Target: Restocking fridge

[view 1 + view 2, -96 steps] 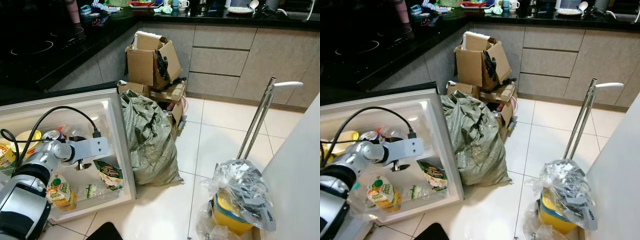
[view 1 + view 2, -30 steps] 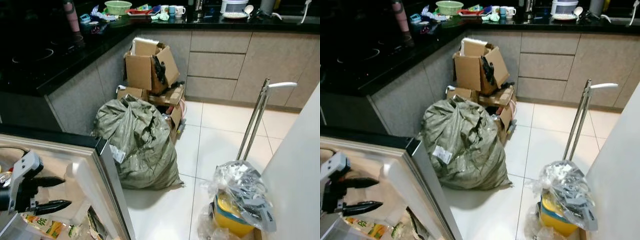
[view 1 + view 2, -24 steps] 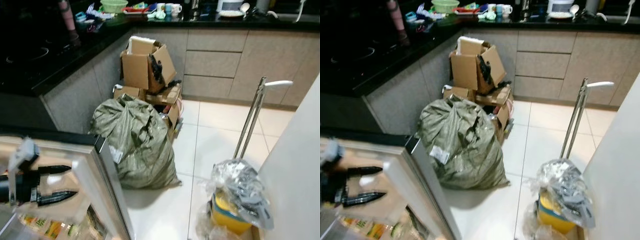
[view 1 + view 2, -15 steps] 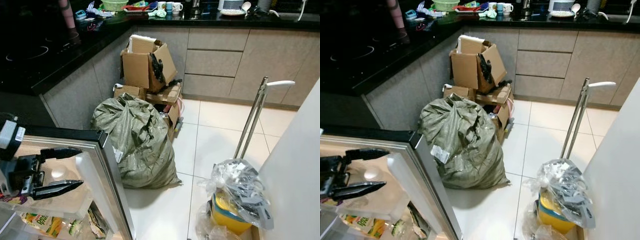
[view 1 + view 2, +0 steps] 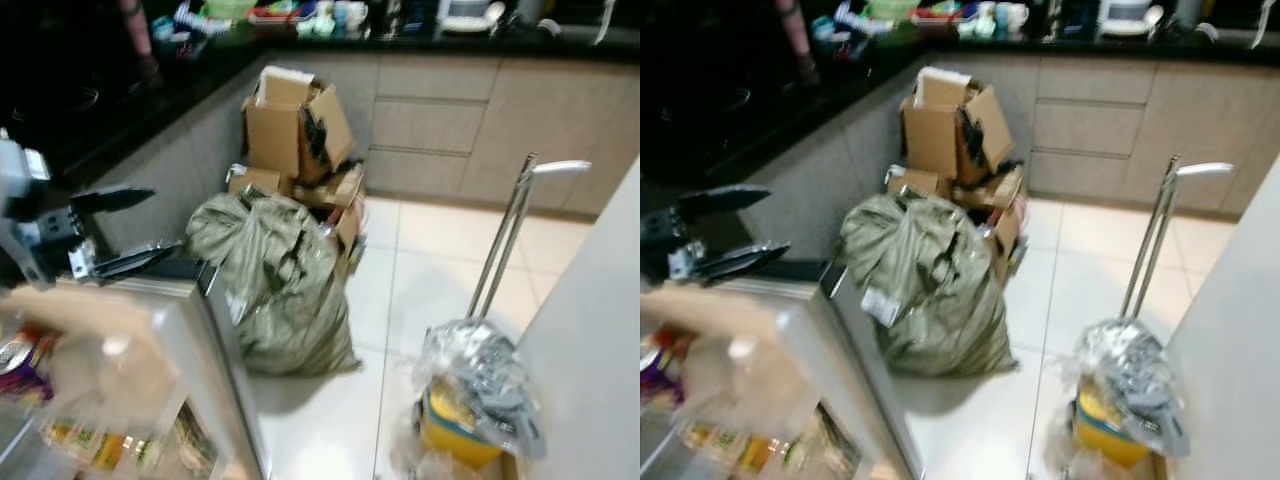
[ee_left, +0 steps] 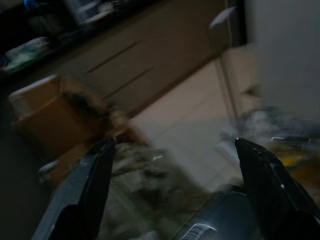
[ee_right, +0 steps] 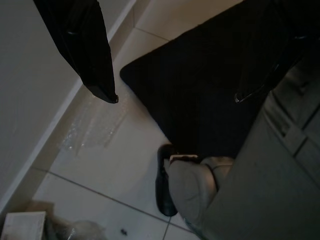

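The white fridge door (image 5: 120, 330) stands open at the lower left, seen nearly edge-on. Its shelves hold a juice carton (image 5: 85, 445), a can (image 5: 15, 352) and packets, all blurred. My left gripper (image 5: 165, 225) hangs just above the door's top edge, open, with nothing between its fingers. In the left wrist view the left gripper (image 6: 173, 142) frames the sack and the floor. My right gripper (image 7: 176, 97) hangs low, open and empty, over a dark mat (image 7: 210, 85) and the tiles.
A grey-green sack (image 5: 280, 290) leans beside the door's edge, with cardboard boxes (image 5: 290, 130) piled behind it. A trolley handle (image 5: 515, 230) rises over a plastic bag with a yellow tub (image 5: 470, 400). A white wall (image 5: 600, 340) bounds the right. Black counters run along the back.
My left gripper has risen from in front of the door's inner shelves to above its top edge, still open. The picture has blurred and shifted a little.
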Available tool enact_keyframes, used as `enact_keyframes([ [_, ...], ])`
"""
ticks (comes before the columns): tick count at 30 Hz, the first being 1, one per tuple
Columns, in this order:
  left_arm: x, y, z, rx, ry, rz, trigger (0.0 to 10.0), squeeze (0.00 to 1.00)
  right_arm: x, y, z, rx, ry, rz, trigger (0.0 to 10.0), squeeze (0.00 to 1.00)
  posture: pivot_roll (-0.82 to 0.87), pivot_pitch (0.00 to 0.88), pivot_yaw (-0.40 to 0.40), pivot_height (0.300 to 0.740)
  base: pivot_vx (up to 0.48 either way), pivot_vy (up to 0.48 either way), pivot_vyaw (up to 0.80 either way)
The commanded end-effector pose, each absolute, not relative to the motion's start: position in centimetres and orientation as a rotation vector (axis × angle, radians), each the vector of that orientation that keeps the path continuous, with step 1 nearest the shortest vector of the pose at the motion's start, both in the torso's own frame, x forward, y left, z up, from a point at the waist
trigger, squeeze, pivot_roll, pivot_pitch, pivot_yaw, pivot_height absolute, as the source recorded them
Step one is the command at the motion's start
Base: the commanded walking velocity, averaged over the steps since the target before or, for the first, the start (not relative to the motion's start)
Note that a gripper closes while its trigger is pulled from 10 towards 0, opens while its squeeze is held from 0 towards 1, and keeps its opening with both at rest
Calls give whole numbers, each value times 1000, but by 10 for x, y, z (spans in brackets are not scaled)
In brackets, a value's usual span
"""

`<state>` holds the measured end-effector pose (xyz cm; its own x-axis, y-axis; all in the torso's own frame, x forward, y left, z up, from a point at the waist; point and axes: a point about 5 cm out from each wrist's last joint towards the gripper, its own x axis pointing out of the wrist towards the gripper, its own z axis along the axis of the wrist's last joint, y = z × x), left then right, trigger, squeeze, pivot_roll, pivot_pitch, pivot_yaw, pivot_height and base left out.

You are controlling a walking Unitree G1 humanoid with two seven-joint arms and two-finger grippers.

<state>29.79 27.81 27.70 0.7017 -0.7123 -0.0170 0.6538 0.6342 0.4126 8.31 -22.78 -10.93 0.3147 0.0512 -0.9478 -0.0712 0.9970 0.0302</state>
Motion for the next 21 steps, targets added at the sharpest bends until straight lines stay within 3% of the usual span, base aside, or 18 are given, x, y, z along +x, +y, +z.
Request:
enact_keyframes([
  [1, 313, 275, 273, 442, -116, -713, 10000, 0, 80, -227, -110, -12, 1257, 79, 10000, 0, -69, 23, 36, 740, 0, 0, 0],
  [6, 332, 273, 277, 536, -84, -611, 10000, 0, 80, -227, -110, -10, 1257, 77, 10000, 0, -71, 23, 36, 740, 0, 0, 0],
  [10, 351, 265, 281, 721, -57, -521, 10000, 0, 80, -227, -110, -8, 1256, 74, 10000, 0, -71, 23, 36, 740, 0, 0, 0],
  [12, 367, 248, 277, 965, -16, -496, 10000, 0, 80, -226, -110, -5, 1255, 73, 10000, 0, -83, 23, 38, 740, 0, 0, 0],
  [13, 367, 248, 277, 965, -16, -496, 10000, 0, 80, -226, -110, -5, 1255, 73, 10000, 0, -83, 23, 38, 740, 0, 0, 0],
  [17, 378, 227, 260, 1224, 72, -617, 10000, 0, 80, -225, -111, -2, 1253, 75, 10000, 0, -89, 22, 38, 740, 0, 0, 0],
  [19, 378, 227, 260, 1224, 72, -617, 10000, 0, 80, -225, -111, -2, 1253, 75, 10000, 0, -89, 22, 38, 740, 0, 0, 0],
  [21, 378, 221, 256, 1280, 142, -737, 10000, 0, 79, -225, -111, -2, 1253, 75, 10000, 0, -91, 22, 39, 740, 0, 0, 0],
])
